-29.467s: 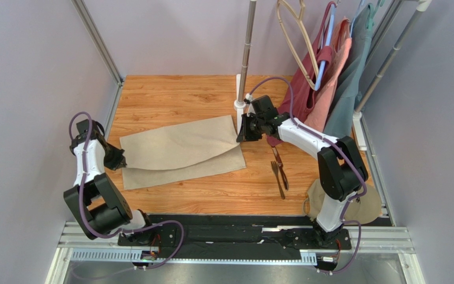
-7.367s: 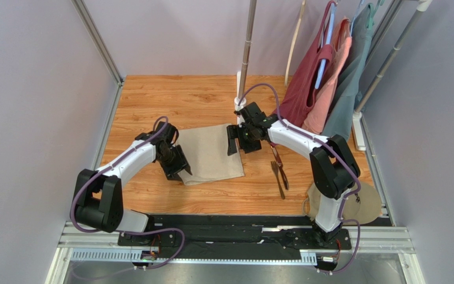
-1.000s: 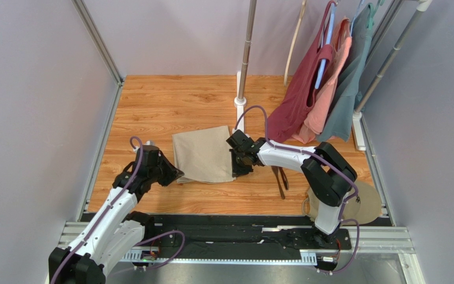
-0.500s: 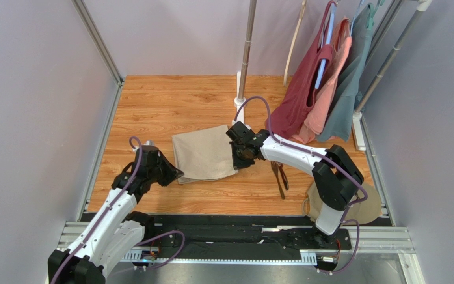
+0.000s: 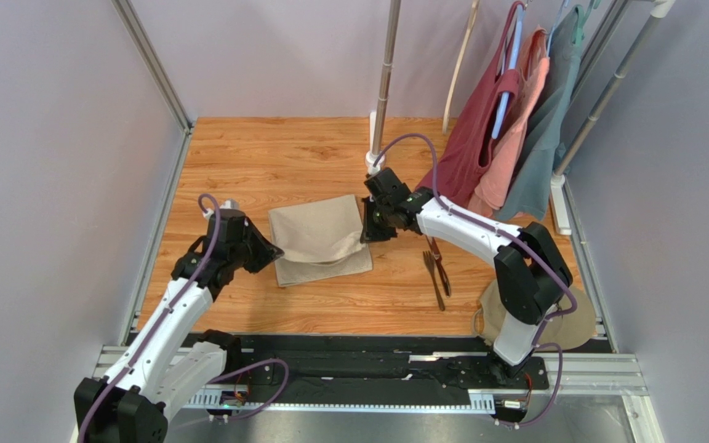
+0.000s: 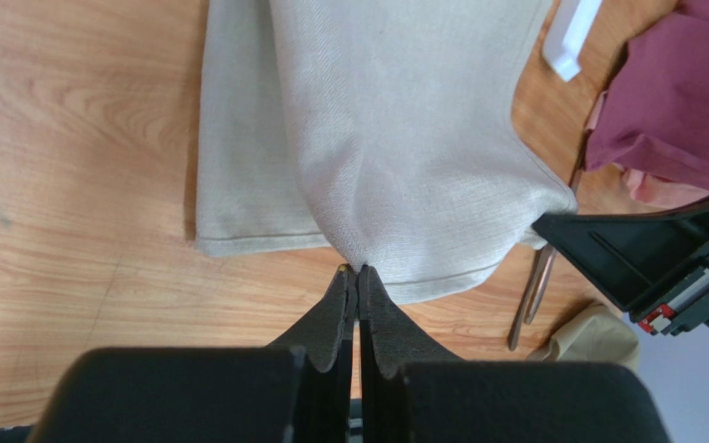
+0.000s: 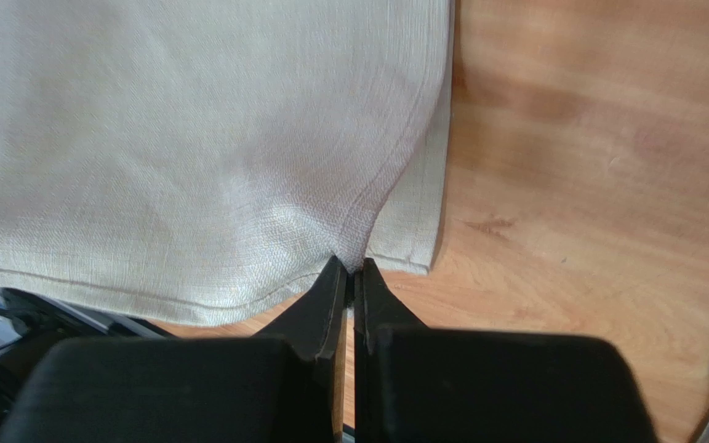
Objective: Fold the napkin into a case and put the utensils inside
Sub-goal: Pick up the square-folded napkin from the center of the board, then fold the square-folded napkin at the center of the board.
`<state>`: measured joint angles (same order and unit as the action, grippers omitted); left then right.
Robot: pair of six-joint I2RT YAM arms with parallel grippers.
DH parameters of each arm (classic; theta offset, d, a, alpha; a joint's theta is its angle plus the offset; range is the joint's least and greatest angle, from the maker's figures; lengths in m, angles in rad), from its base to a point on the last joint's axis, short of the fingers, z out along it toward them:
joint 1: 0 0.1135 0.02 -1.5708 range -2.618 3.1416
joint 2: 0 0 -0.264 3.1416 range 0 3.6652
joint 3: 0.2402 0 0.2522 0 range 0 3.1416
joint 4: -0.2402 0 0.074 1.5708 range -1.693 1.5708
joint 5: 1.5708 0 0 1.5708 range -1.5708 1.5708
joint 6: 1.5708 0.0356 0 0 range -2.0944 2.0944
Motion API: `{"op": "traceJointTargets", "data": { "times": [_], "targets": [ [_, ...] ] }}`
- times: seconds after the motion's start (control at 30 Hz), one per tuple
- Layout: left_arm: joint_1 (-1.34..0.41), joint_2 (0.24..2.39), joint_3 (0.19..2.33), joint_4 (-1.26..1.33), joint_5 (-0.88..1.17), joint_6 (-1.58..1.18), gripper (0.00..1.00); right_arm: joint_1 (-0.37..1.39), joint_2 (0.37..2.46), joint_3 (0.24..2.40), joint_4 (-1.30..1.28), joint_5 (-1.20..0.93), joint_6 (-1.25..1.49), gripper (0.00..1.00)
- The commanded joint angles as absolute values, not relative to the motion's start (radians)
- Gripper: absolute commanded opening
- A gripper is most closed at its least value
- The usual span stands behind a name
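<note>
The napkin (image 5: 319, 238) is laid on the table (image 5: 256, 157). At its left edge the left gripper (image 5: 278, 251) is set, at its right edge the right gripper (image 5: 365, 234). The utensils (image 5: 436, 268) are laid right of the napkin, and the garments (image 5: 501, 138) are hung behind and right of it.

One napkin (image 5: 317, 238); two arms (image 5: 460, 229); three garments (image 5: 478, 138); one disc (image 5: 575, 323); utensils (image 5: 435, 268) uncountable.

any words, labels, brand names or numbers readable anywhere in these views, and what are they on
No text reads in any view.
Beige-tan cloth napkin, dark brown metal utensils, wooden tabletop: no print.
White sticker on the metal rail below the right arm's base: too small to read.
Red-and-white patch on the black arm part at the edge of the left wrist view: blurred, unreadable.
</note>
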<state>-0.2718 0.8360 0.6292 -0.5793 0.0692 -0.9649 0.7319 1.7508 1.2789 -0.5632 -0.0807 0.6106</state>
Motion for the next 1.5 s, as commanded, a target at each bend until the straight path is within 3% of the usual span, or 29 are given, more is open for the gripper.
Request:
{"op": "traceJointTargets", "data": {
  "times": [0.0, 0.27, 0.67, 1.07, 1.47],
  "targets": [
    [-0.220, 0.902, 0.793, -0.514, 0.052, -0.878, 0.00, 0.674, 1.769, 1.452, -0.428, -0.103, 0.559, 0.00],
    [-0.031, 1.210, 1.021, -0.364, 0.181, -0.784, 0.00, 0.614, 1.977, 1.799, -0.350, -0.118, 0.485, 0.00],
    [0.066, 1.635, 1.393, -0.311, 0.336, -0.663, 0.00, 0.575, 2.299, 2.212, -0.313, -0.198, 0.494, 0.00],
    [0.083, 1.787, 1.637, -0.465, 0.498, -0.489, 0.00, 0.546, 2.266, 2.140, -0.288, -0.207, 0.514, 0.00],
    [0.080, 1.626, 1.367, -0.463, 0.528, -0.521, 0.00, 0.555, 2.126, 1.904, -0.291, -0.272, 0.538, 0.00]
  ]
}}
